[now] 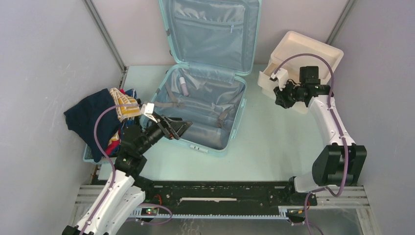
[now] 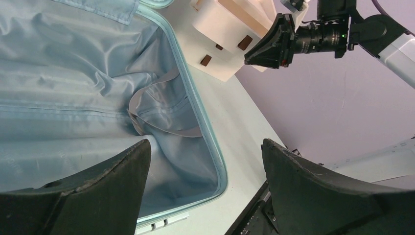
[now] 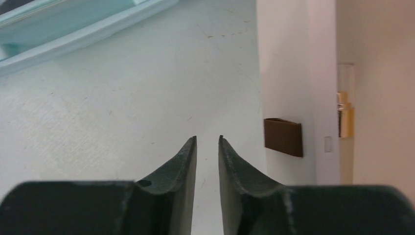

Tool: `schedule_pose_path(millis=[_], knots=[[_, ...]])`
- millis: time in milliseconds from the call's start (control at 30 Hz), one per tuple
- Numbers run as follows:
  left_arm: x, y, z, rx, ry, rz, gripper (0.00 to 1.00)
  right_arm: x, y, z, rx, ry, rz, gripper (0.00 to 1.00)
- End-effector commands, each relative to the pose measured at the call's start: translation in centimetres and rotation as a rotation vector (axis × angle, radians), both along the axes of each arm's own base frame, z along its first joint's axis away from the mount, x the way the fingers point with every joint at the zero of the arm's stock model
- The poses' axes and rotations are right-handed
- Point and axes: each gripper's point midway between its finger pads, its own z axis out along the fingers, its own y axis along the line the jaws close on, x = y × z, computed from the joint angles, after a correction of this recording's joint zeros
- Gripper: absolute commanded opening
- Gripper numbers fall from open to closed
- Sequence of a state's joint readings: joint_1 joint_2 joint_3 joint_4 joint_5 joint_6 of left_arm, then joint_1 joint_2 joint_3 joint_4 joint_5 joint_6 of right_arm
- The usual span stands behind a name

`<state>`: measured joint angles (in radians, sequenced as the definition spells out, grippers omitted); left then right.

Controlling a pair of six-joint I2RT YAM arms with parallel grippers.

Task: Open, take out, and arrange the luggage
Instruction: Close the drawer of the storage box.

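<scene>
The luggage (image 1: 205,105) lies open mid-table, a pale mint shell with grey-blue lining, its lid propped against the back wall. A small white tube (image 1: 182,85) rests inside near the hinge, beside grey straps. My left gripper (image 1: 182,128) hovers open over the case's near-left rim; in the left wrist view its gripper (image 2: 205,147) frames the lining (image 2: 73,98) and the rim, with nothing between the fingers. My right gripper (image 1: 280,98) hangs by the cream box; in the right wrist view the gripper (image 3: 207,139) shows only a narrow, empty gap above bare table. The case's edge (image 3: 88,24) shows far left.
The cream-white box (image 1: 303,58) stands at the back right, with a brown drawer tab (image 3: 283,137) and a clear, gold-banded bottle (image 3: 345,112) in its side. A heap of dark clothes (image 1: 98,115) fills a blue basket (image 1: 88,155) at the left. Walls close both sides.
</scene>
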<state>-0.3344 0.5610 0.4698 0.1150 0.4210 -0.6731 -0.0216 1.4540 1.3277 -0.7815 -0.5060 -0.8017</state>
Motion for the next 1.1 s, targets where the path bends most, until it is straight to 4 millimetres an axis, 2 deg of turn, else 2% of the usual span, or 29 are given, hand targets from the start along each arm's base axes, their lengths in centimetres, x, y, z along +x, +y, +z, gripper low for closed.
schedule_pose_path(millis=[0,100,200,400,567,667,767,800,867,933,1067], knots=[[0.0,0.3,0.2,0.002,-0.028,0.015,0.88,2.8,-1.4,0.3,-0.067,-0.079,-0.079,0.27],[0.0,0.4,0.2,0.002,-0.031,0.022,0.88,4.9,-2.6,0.6,-0.106,-0.136,-0.156,0.19],[-0.1,0.4,0.2,0.002,-0.03,0.021,0.88,7.3,-4.0,1.8,-0.143,-0.231,-0.236,0.15],[-0.1,0.5,0.2,0.004,-0.029,0.024,0.88,10.8,-6.9,4.0,-0.224,-0.384,-0.382,0.14],[-0.2,0.5,0.2,0.004,-0.029,0.024,0.88,12.5,-8.9,4.5,-0.288,-0.444,-0.471,0.17],[-0.2,0.5,0.2,0.005,-0.029,0.024,0.88,12.2,-8.8,4.1,-0.297,-0.409,-0.453,0.17],[-0.2,0.6,0.1,0.007,-0.031,0.028,0.88,10.5,-5.5,4.0,-0.202,-0.3,-0.273,0.18],[-0.2,0.6,0.1,0.007,-0.031,0.029,0.88,9.0,-4.1,3.4,-0.177,-0.231,-0.15,0.19],[-0.1,0.5,0.1,0.009,-0.03,0.027,0.88,7.0,-2.5,3.5,-0.093,-0.139,-0.035,0.25],[0.0,0.5,0.1,0.009,-0.028,0.025,0.88,6.3,-2.4,3.5,-0.065,-0.079,-0.016,0.28],[-0.1,0.4,0.2,0.007,-0.029,0.02,0.88,6.1,-4.2,1.7,-0.098,0.023,-0.052,0.28]])
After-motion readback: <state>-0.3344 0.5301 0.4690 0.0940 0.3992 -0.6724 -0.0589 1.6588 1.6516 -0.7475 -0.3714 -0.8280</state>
